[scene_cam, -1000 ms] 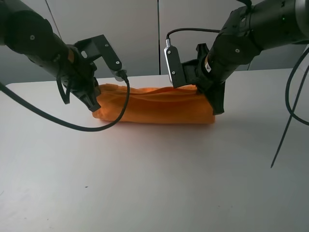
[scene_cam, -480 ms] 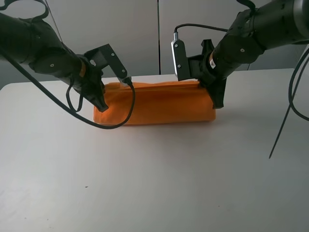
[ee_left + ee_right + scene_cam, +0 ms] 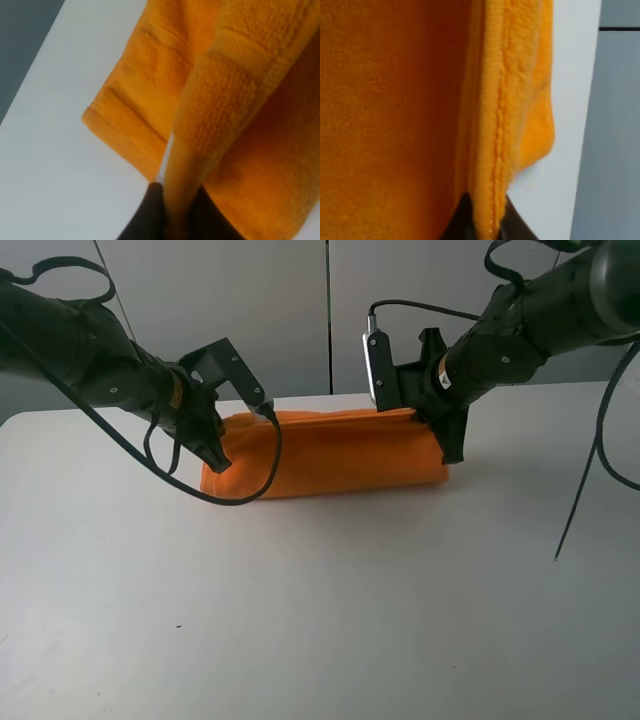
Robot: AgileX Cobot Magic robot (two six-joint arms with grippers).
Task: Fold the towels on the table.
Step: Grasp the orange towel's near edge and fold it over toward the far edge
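Note:
The bright orange towel (image 3: 330, 453) lies folded as a long band on the white table (image 3: 320, 600), near its far edge. My left gripper (image 3: 217, 462) is shut on the towel's left end; the left wrist view shows a hemmed edge (image 3: 200, 150) pinched between the dark fingertips (image 3: 145, 220). My right gripper (image 3: 452, 452) is shut on the towel's right end; the right wrist view shows a stitched edge (image 3: 492, 150) clamped between the dark fingertips (image 3: 462, 220). The white label is hidden.
Grey wall panels (image 3: 330, 310) stand behind the table's far edge. Black cables loop from the left arm over the towel (image 3: 265, 465) and hang from the right arm. A black camera block (image 3: 378, 370) sits on the right arm.
Both grippers have carried the towel's held edge back toward the far side of the table. The towel's top layer has flattened and the band still lies in about the same place.

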